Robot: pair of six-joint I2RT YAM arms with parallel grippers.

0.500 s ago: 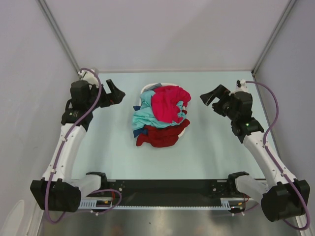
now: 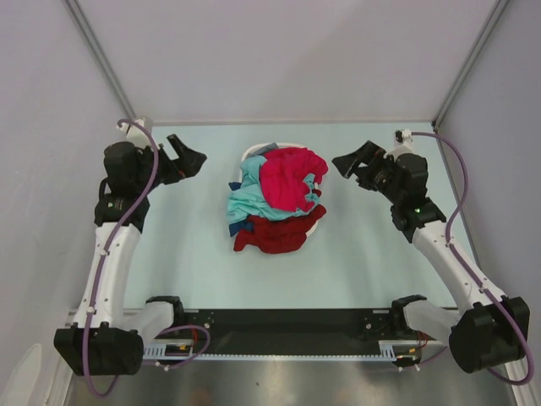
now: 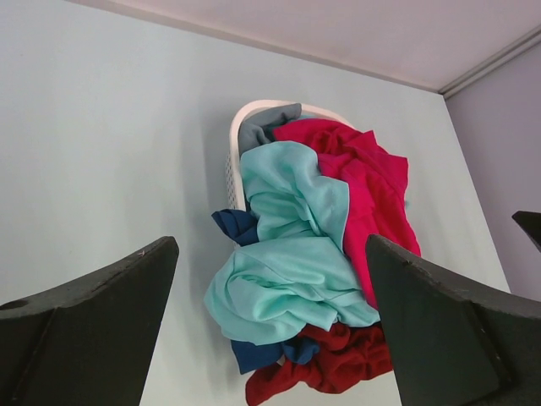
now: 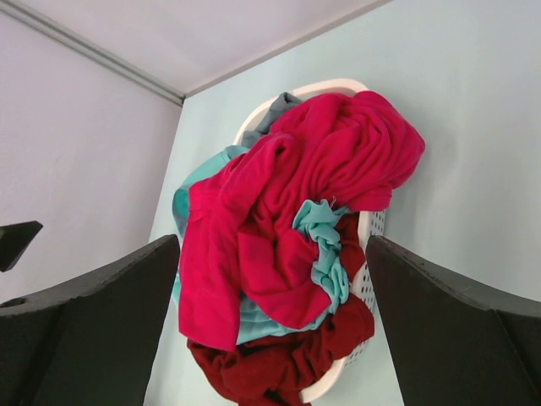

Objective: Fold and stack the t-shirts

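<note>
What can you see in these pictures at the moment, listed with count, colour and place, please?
crimson-pink t-shirt: one, bright crimson-pink, top of the pile, right side
light teal t-shirt: one, light teal, left side of the pile
dark maroon t-shirt: one, dark maroon, near end, spilling over the rim
dark blue cloth: count unclear, dark blue, under the teal
grey cloth: one, grey, far end
white basket: one, white, table centre, holding the pile
table: one, pale blue-green
left gripper: one, black, open, left of the basket
right gripper: one, black, open, right of the basket
</note>
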